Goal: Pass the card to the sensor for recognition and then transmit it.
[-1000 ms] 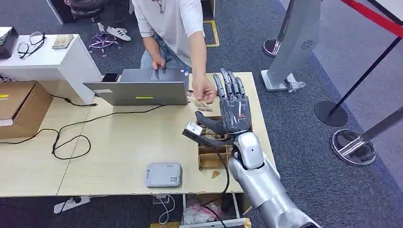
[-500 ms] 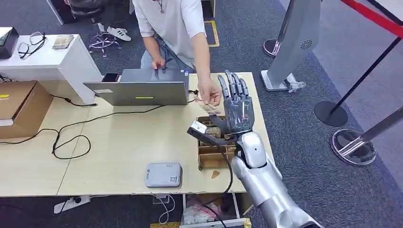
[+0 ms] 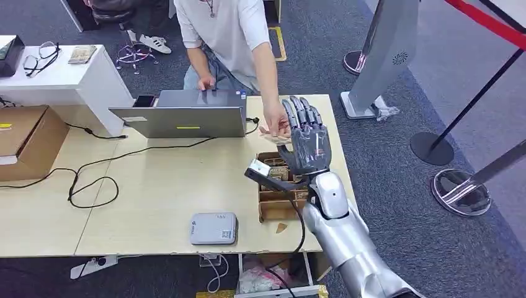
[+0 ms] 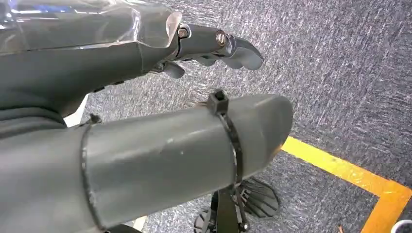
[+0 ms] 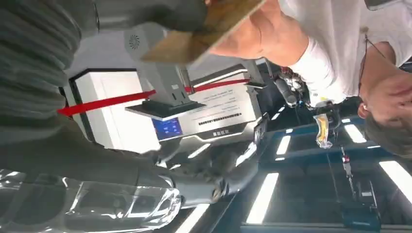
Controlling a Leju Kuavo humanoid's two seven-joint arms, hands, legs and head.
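At the bottom right of the head view, the silver right arm is rising from the lower edge toward the middle of the frame. Left of it, near the lower centre, a small grey rectangular sensor box [image 3: 213, 228] is lying flat on the pale wooden table [image 3: 155, 186]. Just right of the sensor, under the arm, an open brown cardboard tray with compartments [image 3: 276, 198] is sitting on the table.

Above the tray, the dark grey right hand [image 3: 306, 140] is standing upright with its back facing the camera and its fingers stretched up and slightly apart. A thin tan card [image 5: 204, 36] is lying against the thumb side of this hand in the right wrist view, at the top centre of that frame, and a person's hand [image 3: 273, 124] is touching the same card. I cannot tell whether the robot's fingers are really gripping the card or whether only the person is holding it.

Further up, at centre left, a grey open laptop [image 3: 186, 115] is standing on the table with a black cable [image 3: 93, 180] running from it to the left. The person in a white T-shirt [image 3: 226, 28] is leaning over the table at the top centre.

In the left wrist view, the grey left hand [image 4: 145, 97] is hanging over grey carpet, and its fingers are stretched out with nothing in them.
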